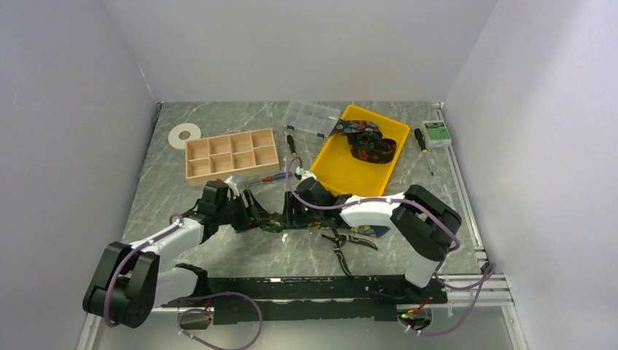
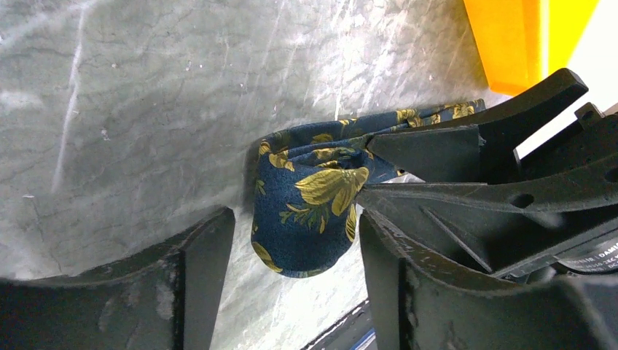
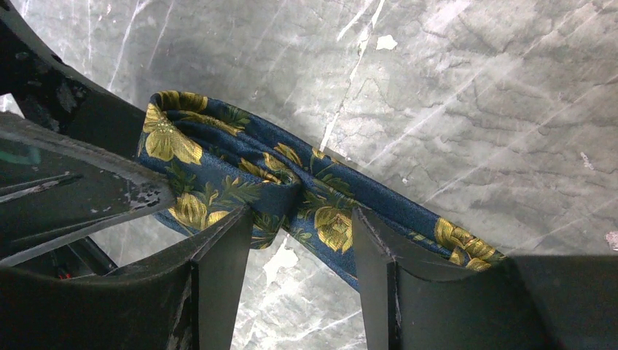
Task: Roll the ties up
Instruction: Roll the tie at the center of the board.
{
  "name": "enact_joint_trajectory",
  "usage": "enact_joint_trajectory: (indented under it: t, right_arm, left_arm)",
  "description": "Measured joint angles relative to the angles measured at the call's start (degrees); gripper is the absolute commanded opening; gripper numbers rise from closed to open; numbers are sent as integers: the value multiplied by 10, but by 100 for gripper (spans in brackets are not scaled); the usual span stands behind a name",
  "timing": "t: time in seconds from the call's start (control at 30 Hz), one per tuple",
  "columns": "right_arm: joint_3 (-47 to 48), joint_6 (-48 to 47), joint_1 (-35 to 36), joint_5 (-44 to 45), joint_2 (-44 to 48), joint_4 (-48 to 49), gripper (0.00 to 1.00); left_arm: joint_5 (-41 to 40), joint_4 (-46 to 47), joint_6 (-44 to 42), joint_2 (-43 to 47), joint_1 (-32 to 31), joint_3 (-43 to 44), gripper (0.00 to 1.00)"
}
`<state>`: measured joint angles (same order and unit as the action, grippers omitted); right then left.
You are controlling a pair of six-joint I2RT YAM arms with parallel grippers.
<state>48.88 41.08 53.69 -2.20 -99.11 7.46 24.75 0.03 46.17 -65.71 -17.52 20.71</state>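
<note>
A navy tie (image 1: 280, 222) with yellow flowers lies on the marble table between my two grippers. In the left wrist view its folded end (image 2: 306, 211) sits between my left gripper's (image 2: 295, 233) open fingers, clear of the left finger and near the right one. My right gripper (image 3: 299, 217) is open, its fingertips (image 3: 237, 222) resting over the doubled tie (image 3: 218, 171), which runs down to the right. The right gripper's fingers (image 2: 452, 149) straddle the strip in the left wrist view. In the top view the left gripper (image 1: 255, 214) and right gripper (image 1: 295, 209) face each other. Coiled ties (image 1: 370, 142) lie in the yellow tray (image 1: 342, 175).
A wooden compartment box (image 1: 232, 154), a clear plastic organizer (image 1: 312, 117) and a white disc (image 1: 184, 135) stand at the back left. Screwdrivers (image 1: 291, 144) (image 1: 423, 142) and a green-labelled box (image 1: 437, 133) flank the tray. Black-handled pliers (image 1: 341, 248) lie under the right arm.
</note>
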Motion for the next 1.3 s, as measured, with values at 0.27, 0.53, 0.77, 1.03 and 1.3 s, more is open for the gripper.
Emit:
enact_joint_trajectory:
  t: [0.27, 0.53, 0.77, 1.03, 1.3]
  right_arm:
    - [-11, 0, 0, -1, 9, 4, 56]
    - [-15, -1, -2, -1, 17, -5, 63]
    - [-32, -4, -8, 3, 76, -40, 68]
    - [-79, -26, -32, 41, 223, -79, 69]
    - [-157, -37, -54, 74, 312, -115, 69]
  left_arm:
    - [10, 19, -1, -42, -14, 9, 37]
    - [-35, -28, -20, -45, -65, 52, 6]
    - [-139, -161, -38, -42, -104, 127, 3]
    - [-311, -328, -35, -55, -153, 223, 3]
    - [-484, -476, 26, -172, -240, 345, 3]
